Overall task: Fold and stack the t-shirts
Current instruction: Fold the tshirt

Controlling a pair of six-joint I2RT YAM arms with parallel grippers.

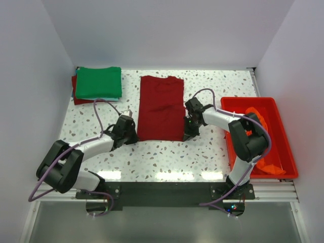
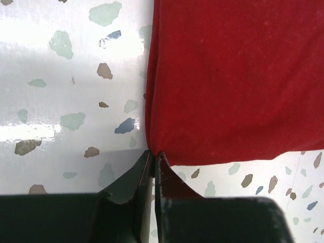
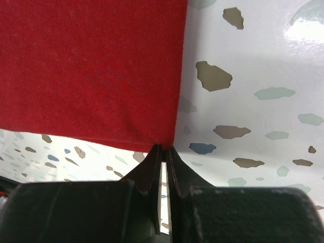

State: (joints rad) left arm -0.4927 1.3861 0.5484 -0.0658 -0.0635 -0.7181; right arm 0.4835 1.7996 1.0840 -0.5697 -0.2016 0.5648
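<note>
Barely visible: red t-shirt [image 1: 161, 109] corners inside left tool [image 2: 154, 154], right tool [image 3: 163, 149].

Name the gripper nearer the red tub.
Right. The right gripper pinches the dark red shirt at its near right corner, toward the red tub; the left gripper pinches the near left corner, farther off.

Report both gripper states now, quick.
Left gripper: closed on the dark red t-shirt, near left corner.
Right gripper: closed on the same t-shirt, near right corner.
</note>
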